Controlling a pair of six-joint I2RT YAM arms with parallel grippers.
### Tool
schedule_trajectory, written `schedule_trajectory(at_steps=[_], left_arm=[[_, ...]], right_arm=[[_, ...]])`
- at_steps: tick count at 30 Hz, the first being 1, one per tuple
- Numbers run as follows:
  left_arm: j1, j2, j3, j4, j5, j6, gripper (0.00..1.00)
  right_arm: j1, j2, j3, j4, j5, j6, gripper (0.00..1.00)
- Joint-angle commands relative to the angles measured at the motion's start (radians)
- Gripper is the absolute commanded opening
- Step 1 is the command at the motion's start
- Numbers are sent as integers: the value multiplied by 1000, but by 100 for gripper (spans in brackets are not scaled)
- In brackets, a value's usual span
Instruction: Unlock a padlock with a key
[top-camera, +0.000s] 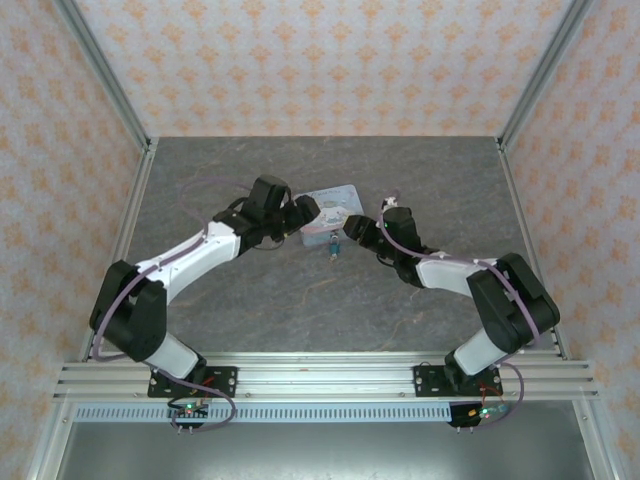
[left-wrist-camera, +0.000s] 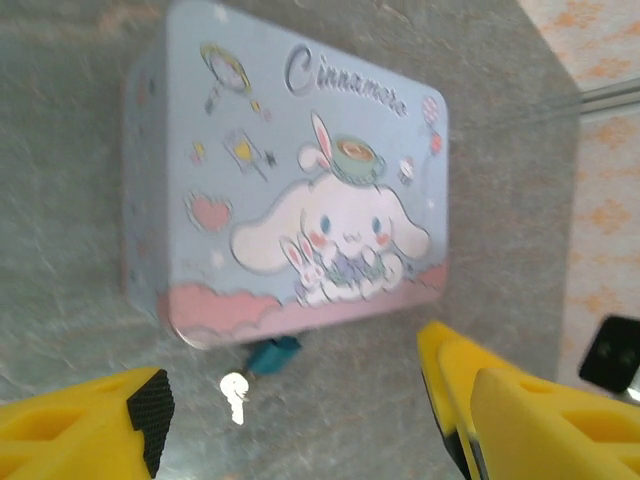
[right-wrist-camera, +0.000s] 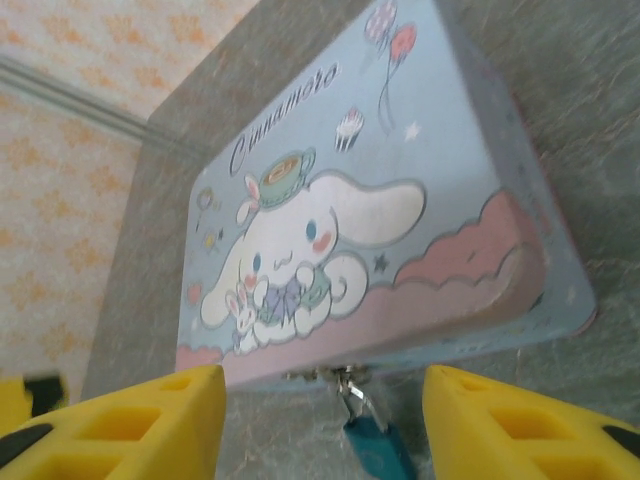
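The padlock (left-wrist-camera: 273, 355) is a tiny teal lock whose metal shackle hangs from the clasp on the front edge of a pale blue-and-pink cartoon tin (left-wrist-camera: 300, 170). A small silver key (left-wrist-camera: 235, 392) sits at the lock's free end; I cannot tell whether it is inserted. My left gripper (left-wrist-camera: 300, 425) is open high above the tin's left part, with lock and key lying well below its fingers, untouched. In the right wrist view my right gripper (right-wrist-camera: 325, 430) is open, and the padlock (right-wrist-camera: 378, 452) lies between its fingers, clear of both. From above, both grippers (top-camera: 308, 218) (top-camera: 352, 228) flank the padlock (top-camera: 333, 244).
The tin (top-camera: 333, 203) lies flat in the middle of the grey table (top-camera: 300, 310). Metal frame posts and patterned walls close in the left, right and back sides. An aluminium rail (top-camera: 320, 378) runs along the near edge by the arm bases.
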Motion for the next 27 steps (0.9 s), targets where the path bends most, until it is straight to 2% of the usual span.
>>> schedule_trajectory(at_steps=[1,6,20,24,27], left_arm=[[26,58,96,-183,-104,171,79],[48,153,198,-263,-114,266,79],[73,260,232,-260,-79,290,78],[73,267,234,-255,-71,287,78],[74,270,235,-249,-65,279,78]], right_arm=[[8,15,-54,56,-68,-13,52],[24,94,-52,93,-93,-43,52],[83,259,54,64,-104,-93,50],[93,282,75,39,-94,-107,46],[95,284,69,32,-79,-110,37]])
